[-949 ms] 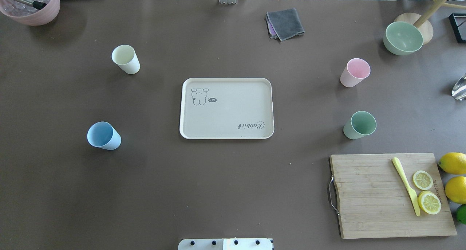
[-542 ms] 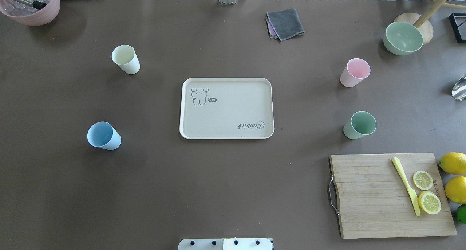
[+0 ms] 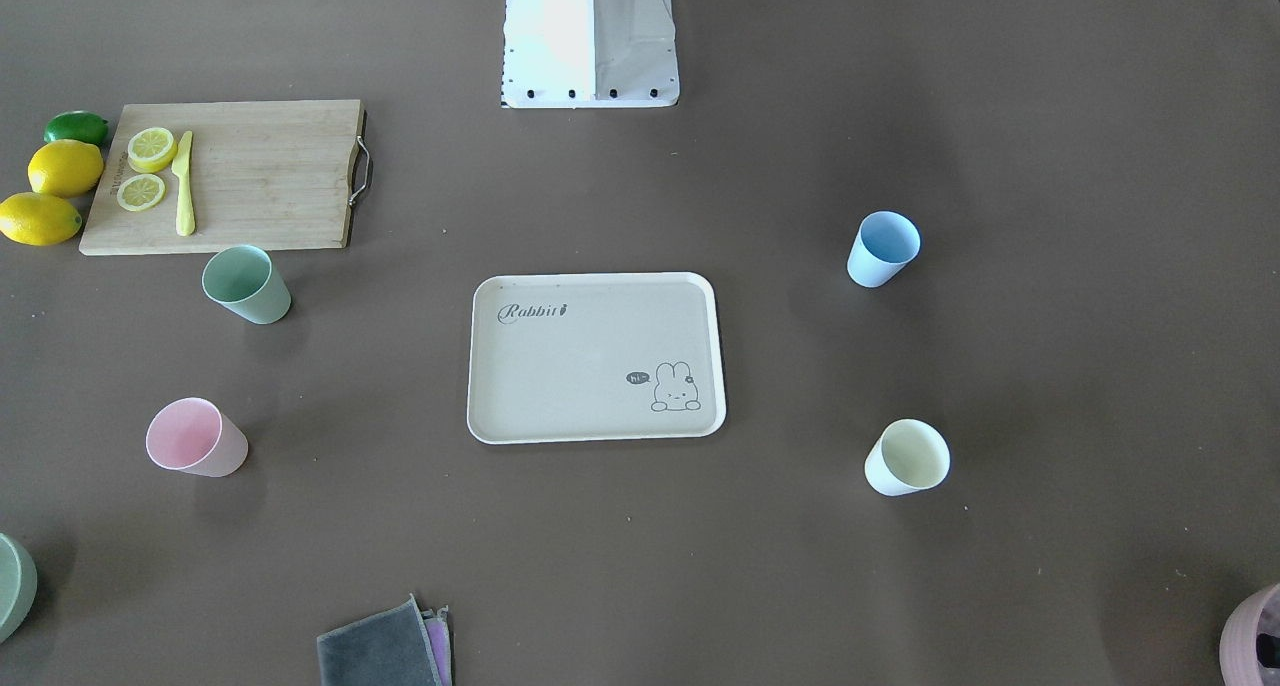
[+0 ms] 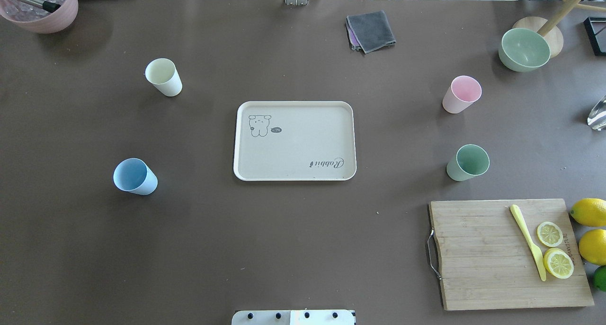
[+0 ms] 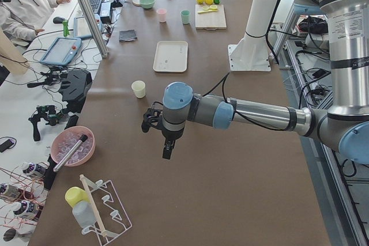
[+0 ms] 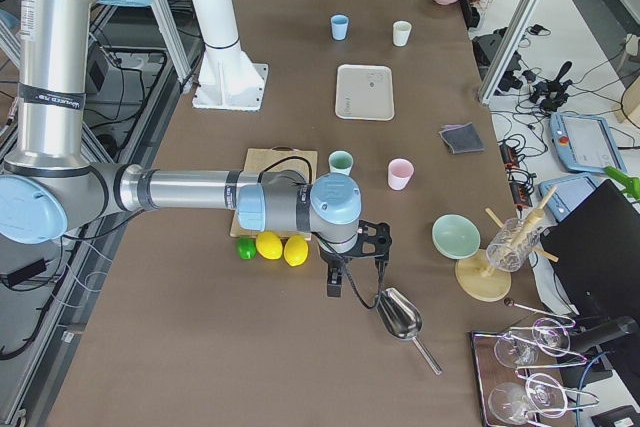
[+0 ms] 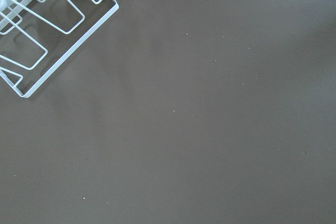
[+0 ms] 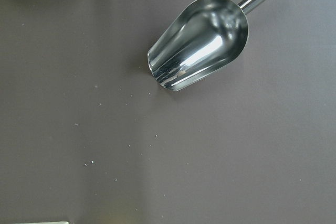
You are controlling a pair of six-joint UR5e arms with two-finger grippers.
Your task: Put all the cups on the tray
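Observation:
The cream tray (image 4: 303, 140) lies empty at the table's middle. All four cups stand upright on the table, apart from it. The pale yellow cup (image 4: 163, 76) and the blue cup (image 4: 135, 176) are to its left. The pink cup (image 4: 461, 94) and the green cup (image 4: 467, 162) are to its right. My left gripper (image 5: 166, 149) hangs over bare table far beyond the yellow cup. My right gripper (image 6: 343, 284) hangs near the lemons, far from the cups. I cannot tell whether either is open or shut. Neither shows in the overhead view.
A wooden cutting board (image 4: 478, 254) with lemon slices and a yellow knife lies near right, with lemons (image 4: 589, 212) beside it. A sage bowl (image 4: 524, 49), a grey cloth (image 4: 370, 30) and a mauve pot (image 4: 42, 10) stand at the back. A metal scoop (image 8: 202, 45) and a wire rack (image 7: 47, 30) lie under the wrists.

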